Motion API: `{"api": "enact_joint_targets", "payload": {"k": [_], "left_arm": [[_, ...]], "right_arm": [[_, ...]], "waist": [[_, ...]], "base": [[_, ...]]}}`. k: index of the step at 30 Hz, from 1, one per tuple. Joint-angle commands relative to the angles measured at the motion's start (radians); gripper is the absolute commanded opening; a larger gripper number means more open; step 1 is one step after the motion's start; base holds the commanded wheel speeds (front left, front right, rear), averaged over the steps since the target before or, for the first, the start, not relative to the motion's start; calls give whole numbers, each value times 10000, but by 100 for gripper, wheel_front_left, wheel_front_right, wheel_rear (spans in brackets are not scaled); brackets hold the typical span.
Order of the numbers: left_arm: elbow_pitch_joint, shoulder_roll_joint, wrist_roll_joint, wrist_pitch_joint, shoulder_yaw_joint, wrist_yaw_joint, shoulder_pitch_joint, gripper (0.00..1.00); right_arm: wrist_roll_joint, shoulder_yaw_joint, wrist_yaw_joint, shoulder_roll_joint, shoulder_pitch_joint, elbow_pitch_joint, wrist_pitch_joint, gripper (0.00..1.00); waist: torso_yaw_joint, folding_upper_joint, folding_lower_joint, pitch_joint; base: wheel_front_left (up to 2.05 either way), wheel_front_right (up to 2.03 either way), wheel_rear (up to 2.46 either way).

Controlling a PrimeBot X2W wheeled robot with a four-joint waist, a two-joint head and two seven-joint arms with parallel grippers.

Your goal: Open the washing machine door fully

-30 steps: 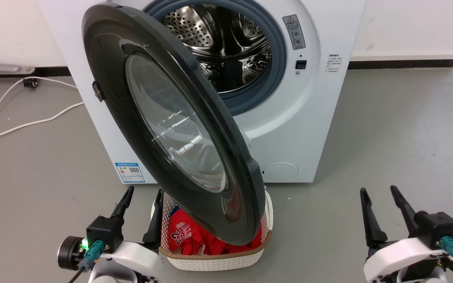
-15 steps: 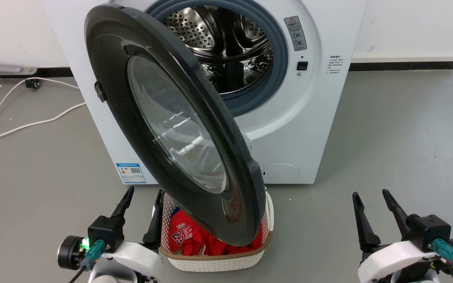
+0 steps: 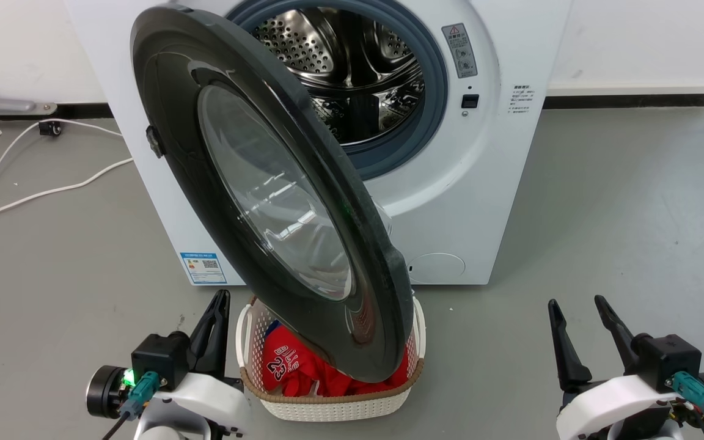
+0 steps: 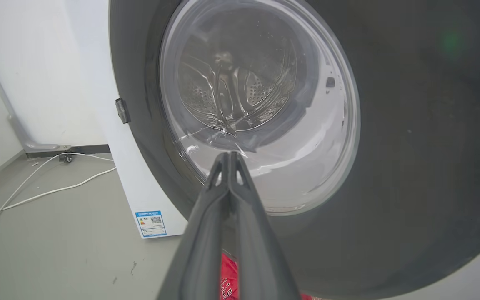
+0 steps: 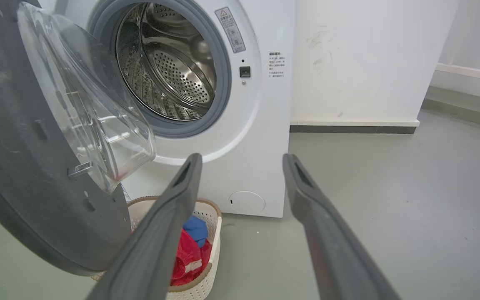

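Black and glossy, the washing machine door (image 3: 266, 195) stands swung out from the white washing machine (image 3: 468, 183), hinged at the left of the head view and angled toward us. The steel drum (image 3: 352, 61) lies exposed behind it. The door's lower edge hangs over a white basket (image 3: 327, 410) holding a red garment (image 3: 291, 366); we cannot tell whether door and basket touch. Our left gripper (image 3: 222, 296) sits low beside the basket's left rim, its fingers pressed together with nothing between them. In the left wrist view it (image 4: 228, 154) points at the door's outer glass. Our right gripper (image 3: 576, 300) rests well apart on the right above bare grey floor (image 3: 633, 232), its fingers spread wide and empty. A white cable (image 3: 34, 195) trails along the floor to the left.
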Motion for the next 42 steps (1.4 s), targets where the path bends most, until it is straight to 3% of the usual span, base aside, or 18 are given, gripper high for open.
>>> {"api": "enact_joint_targets", "payload": {"k": [1,12,20,29,38,42], "left_arm": [[-61,-33,-63,-25,50,5,-117,0],[-1923,-151,-182,-25,189,455,-1123,0],[-3998,-232,-100,80,-474,667,-2211,0],[-5333,-298,-676,888,-2744,619,-2954,0],[-4842,-303,-2220,1994,-5961,774,-2557,0],[-4521,-304,-2568,2371,-6782,772,-2377,0]], "right_arm": [[36,-10,-2,43,113,-7,5,100],[121,-1,-2,46,98,90,10,100],[181,-39,-2,46,154,162,-37,100],[207,-106,-2,45,189,202,-77,100],[207,-191,-2,46,292,162,-72,100],[227,-237,-2,44,326,151,-34,100]], "waist": [[0,0,0,-5],[60,0,0,-86],[90,0,0,-161],[123,0,0,-144],[125,0,0,-93],[126,0,0,-52]], "base": [[0,0,0],[0,0,0],[0,0,0],[0,0,0],[0,0,0],[0,0,0]]}}
